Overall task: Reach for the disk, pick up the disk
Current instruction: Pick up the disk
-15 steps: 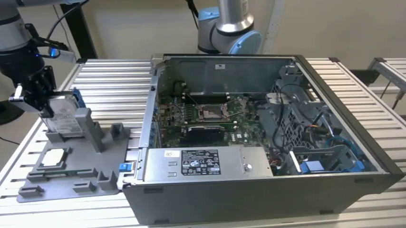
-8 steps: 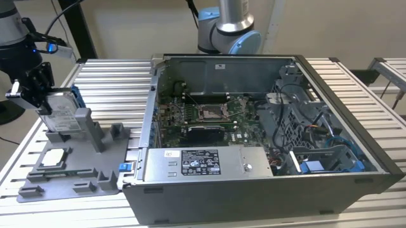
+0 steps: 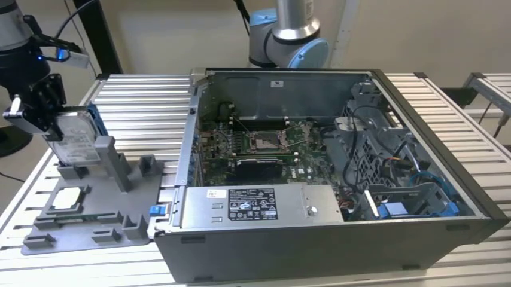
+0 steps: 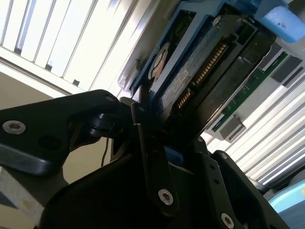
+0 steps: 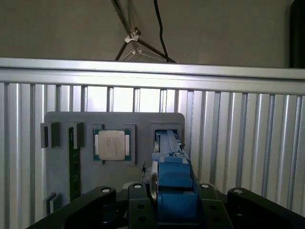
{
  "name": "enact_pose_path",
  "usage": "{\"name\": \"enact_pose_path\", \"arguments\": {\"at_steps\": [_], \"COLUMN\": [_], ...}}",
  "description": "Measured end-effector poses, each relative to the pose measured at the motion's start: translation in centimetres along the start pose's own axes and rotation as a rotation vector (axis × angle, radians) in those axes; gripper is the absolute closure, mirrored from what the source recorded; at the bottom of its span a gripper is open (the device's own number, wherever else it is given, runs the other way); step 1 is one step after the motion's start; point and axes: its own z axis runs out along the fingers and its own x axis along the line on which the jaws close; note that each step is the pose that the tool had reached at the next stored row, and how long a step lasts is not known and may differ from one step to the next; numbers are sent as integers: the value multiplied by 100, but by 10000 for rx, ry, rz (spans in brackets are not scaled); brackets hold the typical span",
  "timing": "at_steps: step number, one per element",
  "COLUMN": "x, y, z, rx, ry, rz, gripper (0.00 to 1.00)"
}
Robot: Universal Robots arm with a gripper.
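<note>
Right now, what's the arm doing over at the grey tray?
The arm's gripper is at the exterior view's left, closed on the disk, with a finger on either side of it in the first wrist view. The disk stands on edge, slightly tilted, at its slot in the grey fixture tray. I can't tell whether its lower edge has cleared the slot. The square chip sits in its pocket alongside. The open computer case stands on the exterior view's right.

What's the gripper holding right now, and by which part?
The disk. The gripper is shut on its upper end, with the blue bracket between the fingers.
</note>
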Motion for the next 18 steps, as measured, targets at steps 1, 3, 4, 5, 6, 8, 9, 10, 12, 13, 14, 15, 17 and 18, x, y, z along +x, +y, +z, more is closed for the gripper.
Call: {"name": "enact_pose_path", "arguments": {"at_steps": [1,3,4,5,6,8,9,10,12,13,14,15,17,18], "x": [0,1,1,2,2,2,3,3,3,3,4,4,4,5], "y": [0,1,1,1,1,2,2,2,3,3,3,3,4,4], "z": [-14,-43,-59,-74,-87,-116,-129,-142,-168,-178,-191,-204,-230,-244], "rx": [1,0,0,1,1,0,0,0,0,1,1,1,1,0], "ry": [0,1,0,0,0,0,0,0,0,0,0,0,0,0], "rz": [0,0,0,0,0,0,0,0,0,0,0,0,0,0], "gripper": [100,100,100,100,100,100,100,100,100,100,100,100,100,100]}}
